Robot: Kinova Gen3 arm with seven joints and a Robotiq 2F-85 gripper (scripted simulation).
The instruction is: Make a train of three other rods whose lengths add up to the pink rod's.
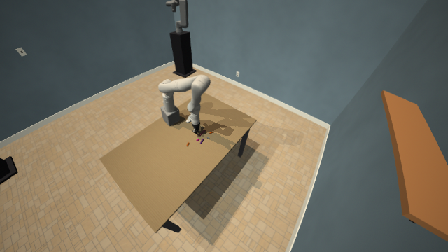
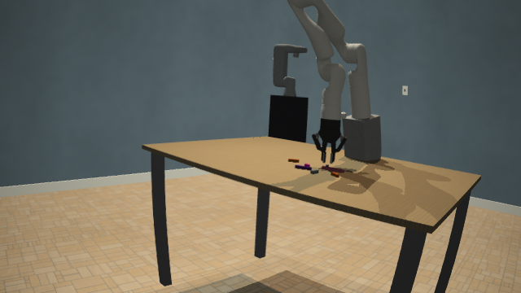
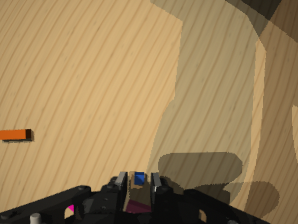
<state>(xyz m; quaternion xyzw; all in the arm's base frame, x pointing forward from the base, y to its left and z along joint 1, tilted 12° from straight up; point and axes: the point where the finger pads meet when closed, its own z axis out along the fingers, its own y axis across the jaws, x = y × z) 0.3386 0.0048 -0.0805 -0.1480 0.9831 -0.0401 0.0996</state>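
Observation:
My gripper hangs fingers-down just above a small cluster of rods on the table, also seen in the overhead view. Its fingers stand a narrow gap apart and hold nothing. In the wrist view a small blue rod lies on the table right between the fingertips, with a pink rod partly hidden under the gripper body. The pink rod lies flat below the gripper. Near it lie a purple rod, a magenta rod, a grey rod and an orange rod.
A second orange rod lies apart to the left, also in the wrist view. The arm's grey base stands on the table right behind the cluster. The table's edge runs close in front of the rods.

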